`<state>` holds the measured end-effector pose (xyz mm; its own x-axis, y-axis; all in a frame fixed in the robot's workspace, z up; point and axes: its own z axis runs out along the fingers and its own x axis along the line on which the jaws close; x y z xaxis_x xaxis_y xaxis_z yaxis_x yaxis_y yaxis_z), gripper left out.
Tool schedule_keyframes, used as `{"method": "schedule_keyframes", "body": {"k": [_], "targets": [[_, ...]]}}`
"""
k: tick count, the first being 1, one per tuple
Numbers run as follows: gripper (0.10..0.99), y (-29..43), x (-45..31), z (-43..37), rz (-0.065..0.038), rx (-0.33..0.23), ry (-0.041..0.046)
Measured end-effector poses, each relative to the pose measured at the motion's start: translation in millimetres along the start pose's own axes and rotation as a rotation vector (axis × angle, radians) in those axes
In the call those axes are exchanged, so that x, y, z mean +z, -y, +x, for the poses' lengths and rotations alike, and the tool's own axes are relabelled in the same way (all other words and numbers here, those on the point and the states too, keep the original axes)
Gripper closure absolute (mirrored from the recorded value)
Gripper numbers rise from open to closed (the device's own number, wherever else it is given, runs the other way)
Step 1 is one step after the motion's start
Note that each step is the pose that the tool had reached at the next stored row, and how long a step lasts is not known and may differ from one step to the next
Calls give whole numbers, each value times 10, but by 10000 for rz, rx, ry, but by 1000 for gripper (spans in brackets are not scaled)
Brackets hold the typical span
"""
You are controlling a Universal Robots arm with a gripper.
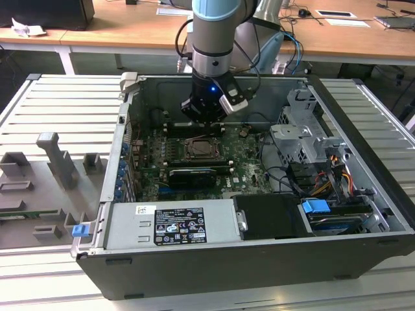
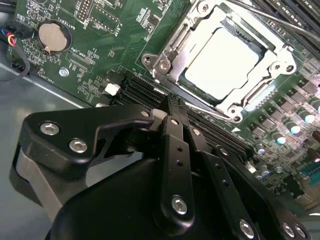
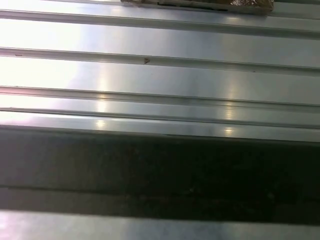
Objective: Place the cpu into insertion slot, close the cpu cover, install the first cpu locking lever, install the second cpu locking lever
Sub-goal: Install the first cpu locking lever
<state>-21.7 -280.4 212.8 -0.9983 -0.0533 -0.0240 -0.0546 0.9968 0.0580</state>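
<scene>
A: Risk? The gripper (image 2: 170, 107), jaws clenched on nothing, sits at the edge of the insertion slot (image 2: 227, 60); it could slip off a locking lever (image 2: 212, 111) or scrape the green board (image 2: 107, 47).
B: Counts: one cpu (image 2: 222, 62) seated, one cpu cover (image 2: 172, 55) closed over it, two levers.

In the second wrist view the black metal gripper (image 2: 172, 107) hides part of the long black memory slots (image 2: 220, 132). The green circuit board (image 2: 115, 45) is cut off by the frame edges.
</scene>
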Motion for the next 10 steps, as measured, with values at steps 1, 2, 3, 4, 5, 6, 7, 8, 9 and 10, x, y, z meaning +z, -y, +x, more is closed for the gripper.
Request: {"method": "schedule_keyframes", "body": {"k": [1, 2, 3, 4, 5, 6, 7, 8, 9, 10], "targets": [[980, 1, 9, -3, 0, -3, 0], [980, 1, 18, -4, 0, -4, 1], [980, 2, 32, -4, 0, -5, 0], [980, 3, 47, -5, 0, -8, 0], [980, 4, 64, -4, 2, -8, 0], [980, 4, 70, -5, 6, -9, 0], [980, 5, 75, -5, 13, -9, 0], [980, 5, 81, -5, 28, -11, -2], [980, 6, 84, -5, 44, -10, -4], [980, 7, 95, -6, 81, -10, -7]]}}
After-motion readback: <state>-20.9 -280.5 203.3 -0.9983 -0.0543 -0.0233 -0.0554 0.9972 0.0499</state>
